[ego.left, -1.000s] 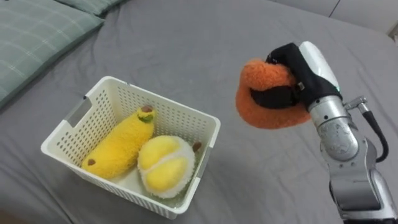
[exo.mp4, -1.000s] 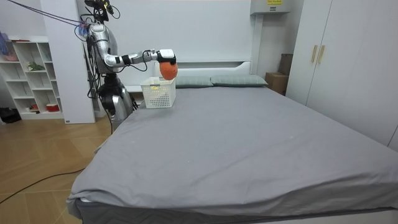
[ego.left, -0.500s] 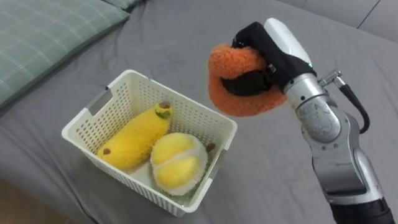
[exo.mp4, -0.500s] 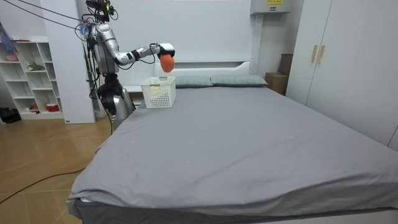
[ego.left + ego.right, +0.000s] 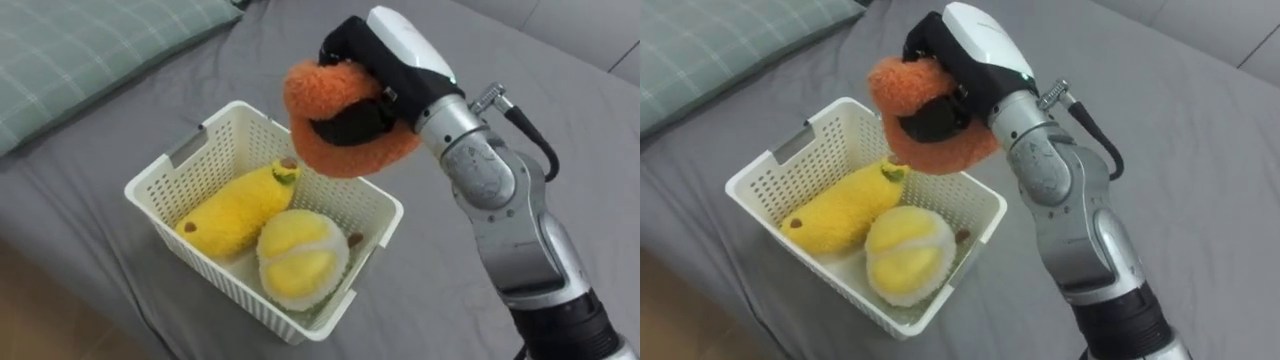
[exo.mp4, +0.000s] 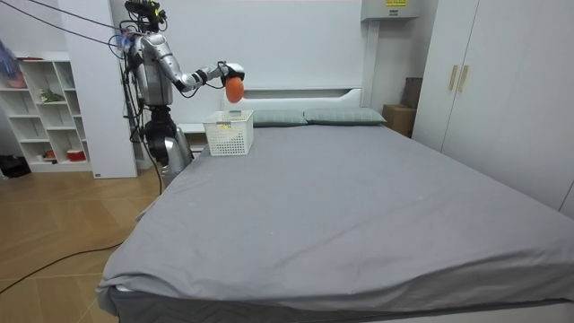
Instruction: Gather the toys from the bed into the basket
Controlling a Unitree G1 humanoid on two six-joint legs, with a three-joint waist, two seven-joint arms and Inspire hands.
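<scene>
The right hand [image 5: 395, 60] is clenched around the fuzzy orange plush toy [image 5: 345, 155], its dark fingers [image 5: 352, 125] sunk into the pile. Below the hand sits a white plastic lattice basket [image 5: 200, 262] holding a yellow banana-shaped plush [image 5: 235, 205] and a round yellow-and-white plush [image 5: 300, 260]. The orange toy looks light, soft and squashy, unlikely to slip or break. A grip round its middle suits it.

Right robot hand [image 5: 400, 45]: glossy white back shell, black fingers. Silver metal forearm in rounded segments, metal plug at wrist with thin black cable looping off, black ribbed section toward elbow. Silver-grey torso, dark head in room view.
</scene>
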